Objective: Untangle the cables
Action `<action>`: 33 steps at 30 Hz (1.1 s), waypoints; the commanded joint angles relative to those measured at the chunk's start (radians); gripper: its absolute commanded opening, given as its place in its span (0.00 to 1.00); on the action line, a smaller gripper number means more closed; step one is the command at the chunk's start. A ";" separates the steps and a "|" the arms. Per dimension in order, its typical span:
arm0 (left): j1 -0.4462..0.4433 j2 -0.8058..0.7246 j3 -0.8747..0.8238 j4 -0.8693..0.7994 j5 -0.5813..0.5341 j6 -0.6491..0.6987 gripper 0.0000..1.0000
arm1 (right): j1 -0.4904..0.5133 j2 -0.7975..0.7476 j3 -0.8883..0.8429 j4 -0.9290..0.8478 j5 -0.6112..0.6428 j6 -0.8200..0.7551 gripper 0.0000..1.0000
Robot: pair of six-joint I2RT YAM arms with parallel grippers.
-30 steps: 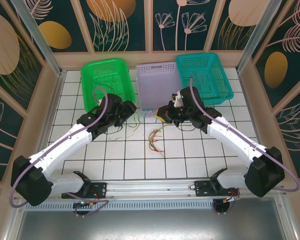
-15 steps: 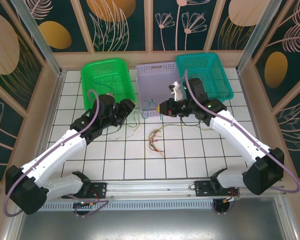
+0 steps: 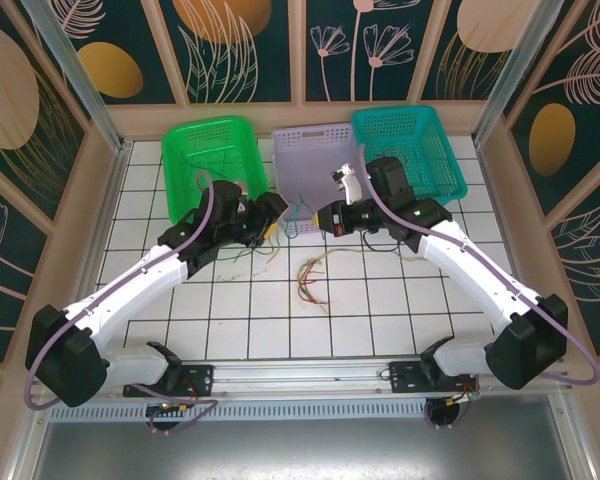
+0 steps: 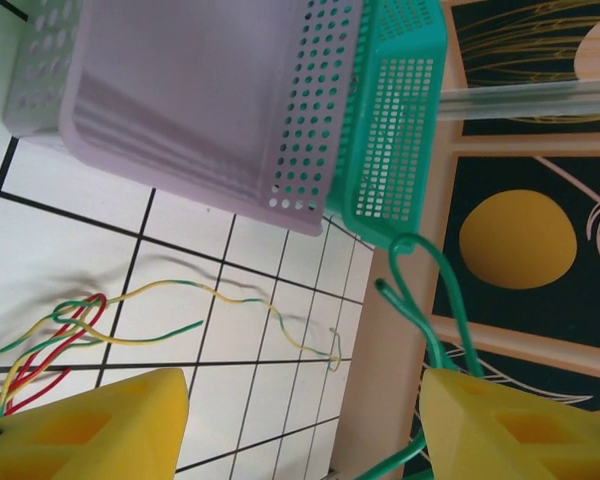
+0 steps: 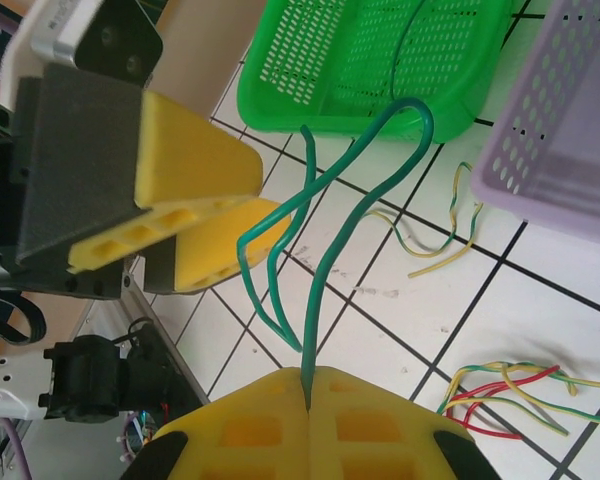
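My right gripper is shut on one end of a green cable, which loops up and back down in the air in front of it. In the top view this gripper faces my left gripper, with the green cable between them. My left gripper is open. The green cable hangs close to its right finger, not pinched. A tangled bundle of red, yellow and green cables lies on the tiles. A separate yellow-green cable lies beside it.
Three baskets stand at the back: green, lilac and teal. Thin cables lie in the green and teal ones. The lilac basket's wall is just beyond my left fingers. Wooden walls close in the tiled table.
My right gripper has lifted and turned left with the green cable. My left gripper has moved right and forward up to that cable, its jaws still apart.
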 commanded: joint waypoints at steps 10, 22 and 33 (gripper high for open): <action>0.007 0.087 0.060 0.123 -0.021 -0.087 0.60 | 0.054 0.009 -0.021 0.061 0.028 0.001 0.00; 0.031 0.094 0.097 0.047 -0.086 -0.052 0.00 | 0.067 -0.008 -0.051 0.054 0.053 0.007 0.00; 0.292 0.219 0.372 -0.116 -0.052 0.208 0.00 | 0.265 -0.021 -0.085 -0.093 0.251 -0.106 0.00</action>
